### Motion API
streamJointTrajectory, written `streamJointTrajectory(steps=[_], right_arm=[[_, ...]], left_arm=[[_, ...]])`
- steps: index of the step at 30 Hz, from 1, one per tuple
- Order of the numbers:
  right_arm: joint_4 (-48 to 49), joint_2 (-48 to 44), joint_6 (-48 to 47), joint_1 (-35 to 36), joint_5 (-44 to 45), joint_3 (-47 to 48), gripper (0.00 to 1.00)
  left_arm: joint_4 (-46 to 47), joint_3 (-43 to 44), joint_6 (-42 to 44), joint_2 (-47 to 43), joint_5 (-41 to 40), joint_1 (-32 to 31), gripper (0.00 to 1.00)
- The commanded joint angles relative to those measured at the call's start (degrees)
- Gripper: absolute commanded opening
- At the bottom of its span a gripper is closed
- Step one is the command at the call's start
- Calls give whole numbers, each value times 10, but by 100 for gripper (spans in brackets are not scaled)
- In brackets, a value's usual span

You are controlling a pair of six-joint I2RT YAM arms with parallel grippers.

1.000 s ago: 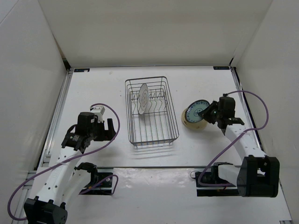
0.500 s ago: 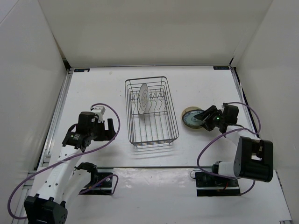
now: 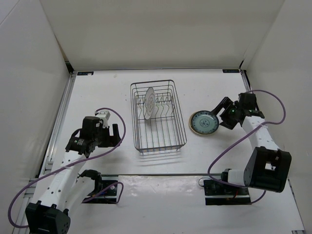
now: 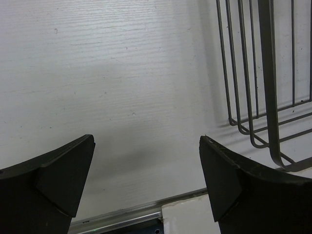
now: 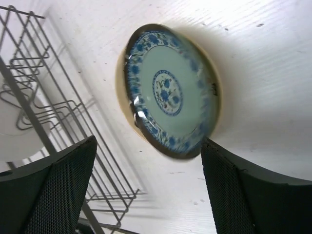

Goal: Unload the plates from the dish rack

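- Dish rack [image 3: 161,146] sits on the table [image 3: 97,87].
- White plate [image 3: 149,102] stands upright in its far half.
- Teal plate [image 3: 204,122] lies on the tan plate [image 5: 119,83], right of the rack.
- Right hand [image 3: 221,114], open and empty, is beside that stack; left hand [image 4: 146,141] is open too.

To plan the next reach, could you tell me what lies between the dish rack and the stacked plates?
Only a strip of bare table, between the dish rack and stacked plates; the top view shows it.

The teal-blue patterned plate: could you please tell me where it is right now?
In the top view, the teal-blue plate lies right of the dish rack, stacked on the tan plate, just left of the open right gripper.
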Motion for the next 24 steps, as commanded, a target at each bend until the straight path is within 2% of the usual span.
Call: streamJointTrajectory(steps=[1, 4, 7, 9, 13, 16, 19, 20, 24], right_arm=[[-93, -12, -45, 0, 47, 16, 88], [-92, -5, -48, -1, 53, -3, 88], [-79, 2, -37, -2, 42, -22, 82], [-50, -3, -34, 1, 0, -33, 72], [-11, -36, -33, 24, -41, -11, 71], [-7, -69, -37, 74, 9, 54, 71], [10, -76, -37, 170, 44, 108, 71], [8, -45, -41, 228, 51, 123, 72], [-31, 53, -65, 323, 142, 243, 74]], left_arm=[[-3, 21, 6, -2, 4, -2, 99], [-3, 20, 5, -3, 2, -2, 99], [-5, 20, 6, -3, 2, -3, 99], [-3, 20, 5, -1, 4, -3, 99], [-4, 21, 6, 1, 9, -2, 99], [-2, 22, 5, 1, 15, -2, 99], [-4, 24, 5, -1, 19, -1, 99], [-3, 24, 5, -3, 22, -2, 99], [-2, 23, 5, -4, 25, -3, 99]])
